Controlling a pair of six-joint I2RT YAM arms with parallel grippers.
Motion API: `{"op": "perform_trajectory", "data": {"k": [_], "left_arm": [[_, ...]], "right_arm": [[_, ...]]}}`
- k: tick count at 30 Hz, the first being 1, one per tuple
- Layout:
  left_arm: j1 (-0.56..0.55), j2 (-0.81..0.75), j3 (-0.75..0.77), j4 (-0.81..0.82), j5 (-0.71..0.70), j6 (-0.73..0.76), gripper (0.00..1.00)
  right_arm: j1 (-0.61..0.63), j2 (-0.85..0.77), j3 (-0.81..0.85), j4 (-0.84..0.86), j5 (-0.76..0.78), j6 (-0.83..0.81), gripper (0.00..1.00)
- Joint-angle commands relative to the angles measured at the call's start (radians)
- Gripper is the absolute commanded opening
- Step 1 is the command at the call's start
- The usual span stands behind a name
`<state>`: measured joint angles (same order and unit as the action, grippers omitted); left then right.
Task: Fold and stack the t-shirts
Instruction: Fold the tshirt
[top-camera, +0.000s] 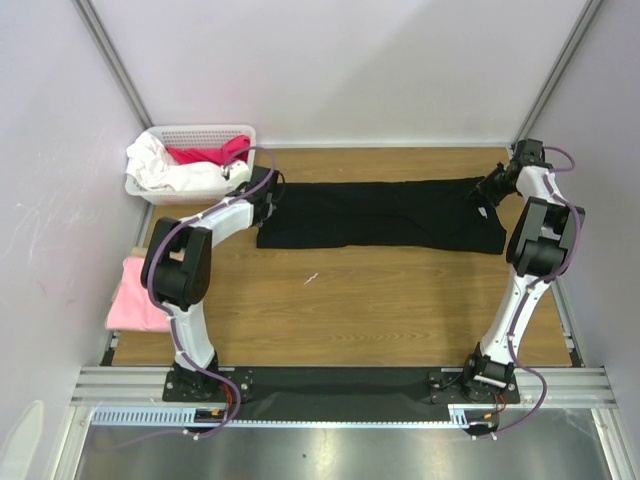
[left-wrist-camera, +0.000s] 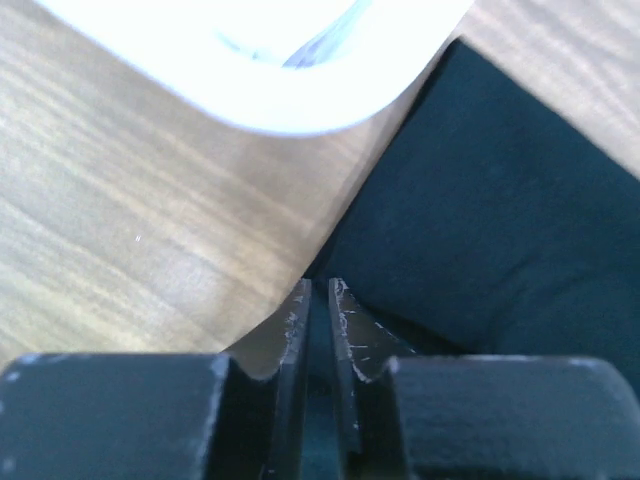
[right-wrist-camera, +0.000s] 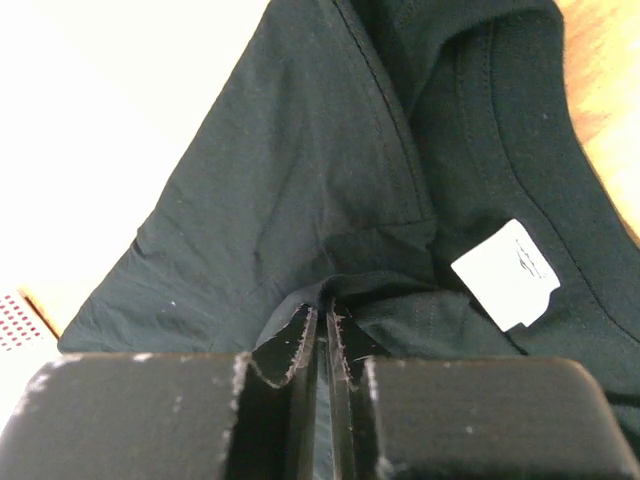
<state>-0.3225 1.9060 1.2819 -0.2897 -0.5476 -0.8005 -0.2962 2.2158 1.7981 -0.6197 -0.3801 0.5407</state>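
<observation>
The black t-shirt lies as a long flat band across the far part of the wooden table. My left gripper is at its left end, beside the basket. In the left wrist view the gripper has its jaws almost together, with the corner of the black cloth in the narrow gap. My right gripper is at the shirt's right end, by the collar. There the gripper pinches a raised fold of black cloth next to the white neck label. The pink t-shirt lies folded at the table's left edge.
A white perforated basket with white and red clothes stands at the back left, close to my left gripper; its rim fills the top of the left wrist view. Grey walls close in the table on three sides.
</observation>
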Motion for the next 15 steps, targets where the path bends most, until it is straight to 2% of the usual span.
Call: {"op": "perform_trajectory", "data": {"k": [1,2,3,5,6,7,9,12,14,15], "left_arm": [[-0.003,-0.018,0.043,0.07,-0.026,0.059,0.22],[-0.003,-0.018,0.046,0.079,-0.025,0.069,0.24],[-0.003,-0.022,0.051,0.089,-0.026,0.076,0.27],[-0.004,-0.025,0.065,0.103,-0.028,0.098,0.32],[-0.007,-0.028,0.071,0.107,-0.028,0.104,0.33],[-0.009,-0.03,0.076,0.104,-0.035,0.106,0.37],[-0.018,-0.038,0.08,0.113,-0.037,0.124,0.38],[-0.035,-0.07,0.076,0.115,-0.051,0.153,0.47],[-0.044,-0.105,0.06,0.109,-0.051,0.173,0.58],[-0.056,-0.122,0.051,0.095,-0.052,0.175,0.68]], "right_arm": [[0.005,0.01,0.076,0.005,-0.025,-0.033,0.15],[0.005,0.012,0.076,0.005,-0.032,-0.035,0.15],[0.005,0.016,0.095,0.008,-0.04,-0.035,0.23],[0.006,0.016,0.11,0.015,-0.057,-0.035,0.31],[0.006,0.018,0.127,0.018,-0.075,-0.031,0.4],[0.006,0.021,0.138,0.018,-0.091,-0.031,0.45],[0.008,0.024,0.158,0.005,-0.112,-0.031,0.54],[0.008,0.001,0.184,-0.018,-0.108,-0.042,0.58],[0.008,-0.043,0.179,-0.035,-0.082,-0.051,0.59],[0.009,-0.063,0.172,-0.05,-0.071,-0.051,0.6]]}}
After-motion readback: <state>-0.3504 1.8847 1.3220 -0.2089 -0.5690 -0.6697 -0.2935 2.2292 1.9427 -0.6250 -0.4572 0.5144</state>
